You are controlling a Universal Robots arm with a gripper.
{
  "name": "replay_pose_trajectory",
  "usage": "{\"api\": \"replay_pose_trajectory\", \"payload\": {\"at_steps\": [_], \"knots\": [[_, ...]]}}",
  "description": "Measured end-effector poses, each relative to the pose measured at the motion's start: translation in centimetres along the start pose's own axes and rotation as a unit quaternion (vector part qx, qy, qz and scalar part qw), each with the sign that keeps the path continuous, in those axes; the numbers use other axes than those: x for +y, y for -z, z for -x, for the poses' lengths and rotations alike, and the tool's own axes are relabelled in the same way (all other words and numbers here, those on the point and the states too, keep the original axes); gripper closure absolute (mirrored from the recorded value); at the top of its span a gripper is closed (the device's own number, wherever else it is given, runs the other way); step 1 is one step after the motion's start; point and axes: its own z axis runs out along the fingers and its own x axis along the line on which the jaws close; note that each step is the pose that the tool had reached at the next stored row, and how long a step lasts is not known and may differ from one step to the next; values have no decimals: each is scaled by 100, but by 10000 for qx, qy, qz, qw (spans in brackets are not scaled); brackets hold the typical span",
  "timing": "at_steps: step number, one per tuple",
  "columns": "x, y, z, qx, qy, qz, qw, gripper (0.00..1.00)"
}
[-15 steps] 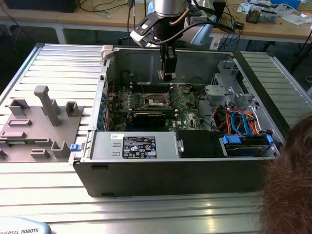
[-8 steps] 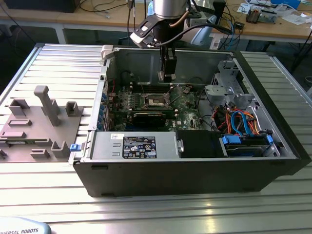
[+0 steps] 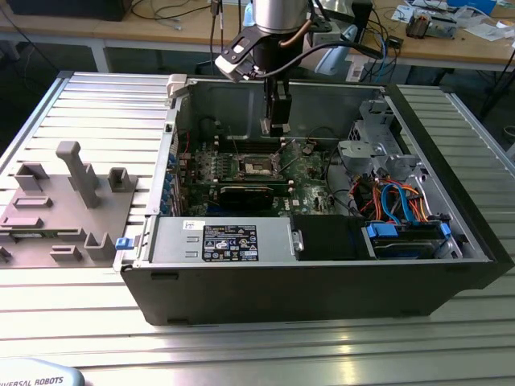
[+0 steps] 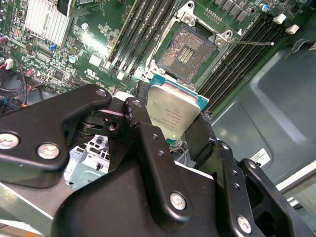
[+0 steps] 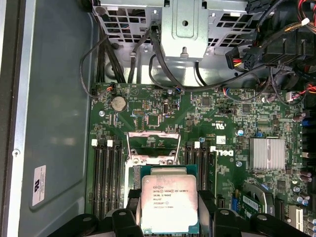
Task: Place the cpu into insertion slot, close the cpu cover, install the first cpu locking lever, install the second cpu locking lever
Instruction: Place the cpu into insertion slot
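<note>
**Cpu hangs in the gripper above the open slot**

Cpu [image 4: 174,111] sits in the gripper [image 4: 170,118], which is shut on it. Two black fingers [image 4: 134,109] pinch it by two sides that face each other. Its shiny top faces both wrist cameras, and it looks flat, not tipped.

The slot [image 4: 190,52] is the thing that matters now. It lies on the green board [image 5: 222,113], under the cpu and a little way past its far edge in both wrist views. The two are apart, not touching. The slot is open and its dark middle is bare, so nothing lies in it yet.

In the first wrist view the sides of the cpu [image 5: 169,205] run about the same way as the sides of the slot [image 5: 150,148], so I think the turn is close to right.

In the exterior view the gripper [image 3: 278,125] hangs inside the case [image 3: 241,289], up above the board, with the slot [image 3: 259,166] low and near it
</note>
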Motion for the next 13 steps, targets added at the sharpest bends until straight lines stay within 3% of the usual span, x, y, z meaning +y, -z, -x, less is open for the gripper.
{"api": "replay_pose_trajectory", "payload": {"at_steps": [12, 13], "knots": [[-1, -10, 0, 0, 0, 0, 10000, 46], [-7, -93, -3, 0, 0, 0, 10000, 46]]}}
